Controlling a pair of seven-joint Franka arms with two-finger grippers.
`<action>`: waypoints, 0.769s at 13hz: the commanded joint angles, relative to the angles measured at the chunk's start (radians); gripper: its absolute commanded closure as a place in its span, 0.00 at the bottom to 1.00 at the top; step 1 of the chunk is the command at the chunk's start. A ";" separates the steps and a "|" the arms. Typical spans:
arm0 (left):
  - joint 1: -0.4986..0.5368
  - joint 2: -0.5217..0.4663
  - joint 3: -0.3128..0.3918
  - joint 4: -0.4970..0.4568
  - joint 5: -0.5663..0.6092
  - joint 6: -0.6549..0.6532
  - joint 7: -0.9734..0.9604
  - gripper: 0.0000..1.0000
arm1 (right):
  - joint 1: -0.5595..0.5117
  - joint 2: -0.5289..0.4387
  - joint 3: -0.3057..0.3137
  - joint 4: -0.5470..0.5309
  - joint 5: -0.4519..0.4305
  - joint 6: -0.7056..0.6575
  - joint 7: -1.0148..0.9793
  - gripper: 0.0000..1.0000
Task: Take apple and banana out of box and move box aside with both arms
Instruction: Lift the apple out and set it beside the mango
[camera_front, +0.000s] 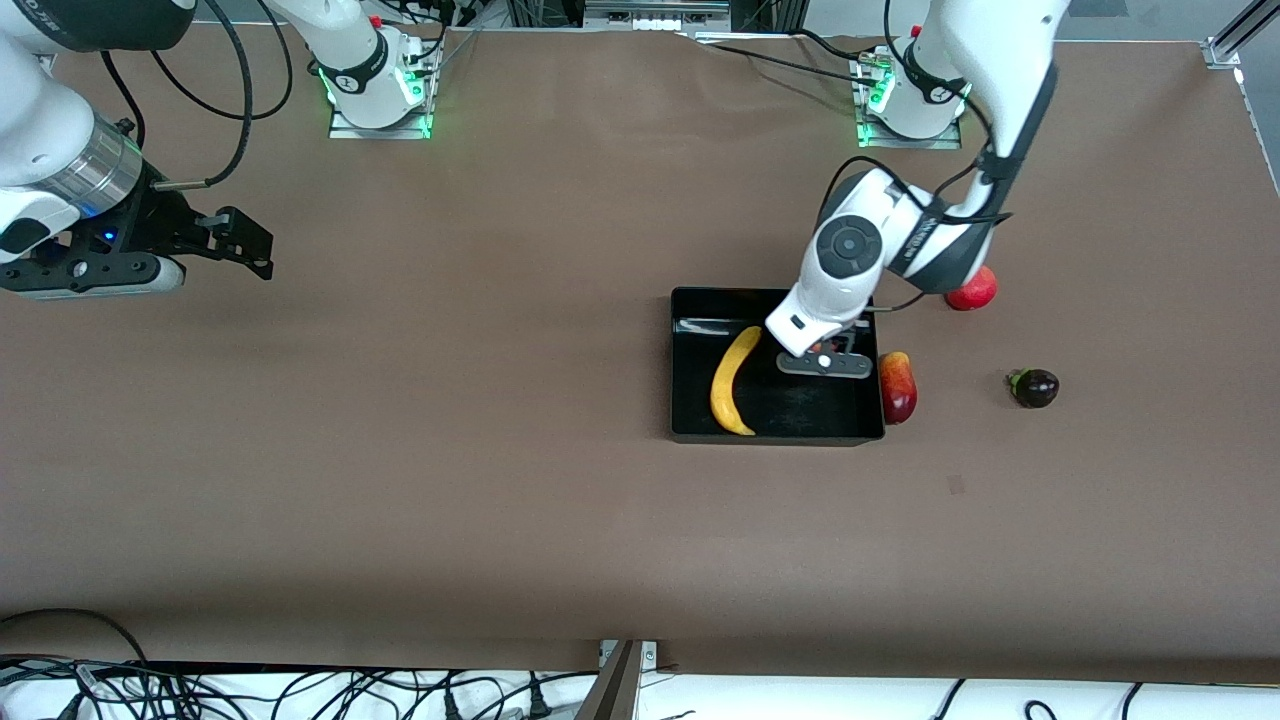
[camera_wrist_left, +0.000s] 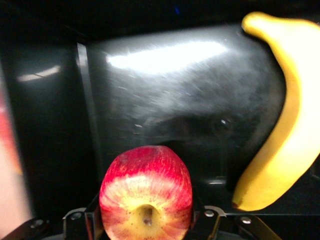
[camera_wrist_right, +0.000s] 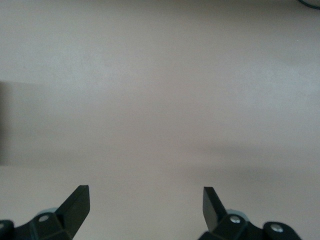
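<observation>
The black box (camera_front: 680, 370) stands toward the left arm's end of the table. The yellow banana (camera_front: 733, 382) lies in it, and shows in the left wrist view (camera_wrist_left: 290, 125). My left gripper (camera_front: 825, 360) is low over the box's inside, beside the banana, and is shut on the red-yellow apple (camera_wrist_left: 146, 195); its fingers (camera_wrist_left: 199, 210) press the apple's sides (camera_wrist_left: 146, 217). I cannot tell whether the apple touches the box floor (camera_wrist_left: 165, 95). My right gripper (camera_front: 245, 240) waits open and empty over bare table at the right arm's end (camera_wrist_right: 146, 202).
A red-yellow fruit (camera_front: 897, 386) lies against the box's outer wall on the left arm's side. A red fruit (camera_front: 972, 290) lies farther from the front camera, partly under the left arm. A small purple fruit (camera_front: 1034, 387) lies nearer the table's end.
</observation>
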 joint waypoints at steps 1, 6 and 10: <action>0.093 -0.037 -0.011 0.089 0.007 -0.151 0.053 0.59 | 0.002 -0.001 -0.005 0.008 0.006 -0.006 0.000 0.00; 0.269 -0.068 -0.017 0.043 -0.016 -0.209 0.382 0.58 | 0.002 0.004 -0.003 0.008 0.009 0.002 -0.002 0.00; 0.402 -0.052 -0.026 -0.104 -0.048 -0.125 0.533 0.54 | 0.002 0.006 -0.003 0.008 0.012 0.004 -0.005 0.00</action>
